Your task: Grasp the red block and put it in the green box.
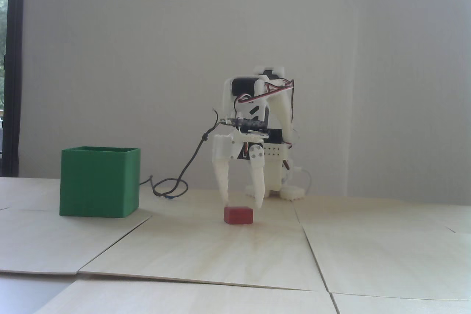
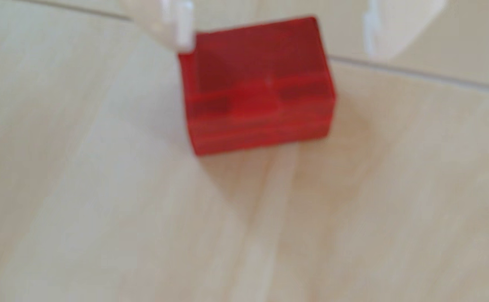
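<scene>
- gripper (image 1: pixel 243 205) jaws apart, tips straddling the block (image 1: pixel 238 215) top edges
- wrist view blurry: one tip seems to touch the block's corner, other clear
- box (image 1: pixel 99 182) well aside, open table (image 1: pixel 206 251) between

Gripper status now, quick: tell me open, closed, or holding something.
Gripper: open, holding nothing; its fingers straddle the red block, which sits on the table, one fingertip at the block's edge, contact unclear.

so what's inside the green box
Cannot tell: the fixed view shows only the green box from the side, its walls hiding the inside. The red block lies outside on the table.
</scene>
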Controlling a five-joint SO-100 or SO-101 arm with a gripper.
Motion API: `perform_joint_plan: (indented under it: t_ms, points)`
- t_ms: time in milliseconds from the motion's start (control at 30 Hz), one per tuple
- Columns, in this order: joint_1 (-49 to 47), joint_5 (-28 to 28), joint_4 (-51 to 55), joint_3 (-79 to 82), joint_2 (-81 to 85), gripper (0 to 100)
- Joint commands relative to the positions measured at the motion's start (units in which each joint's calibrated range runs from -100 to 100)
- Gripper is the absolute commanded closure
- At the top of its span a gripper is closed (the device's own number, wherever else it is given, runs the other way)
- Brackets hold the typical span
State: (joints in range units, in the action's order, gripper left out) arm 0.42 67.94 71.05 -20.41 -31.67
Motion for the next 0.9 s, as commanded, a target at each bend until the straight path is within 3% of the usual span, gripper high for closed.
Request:
perform_joint_plan:
  t_ms: [0, 867]
  points:
    - [-0.1, 1.0, 0.4, -2.5, 1.5, 78]
    - [0.5, 0.6, 4.6, -2.5, 9.3, 78]
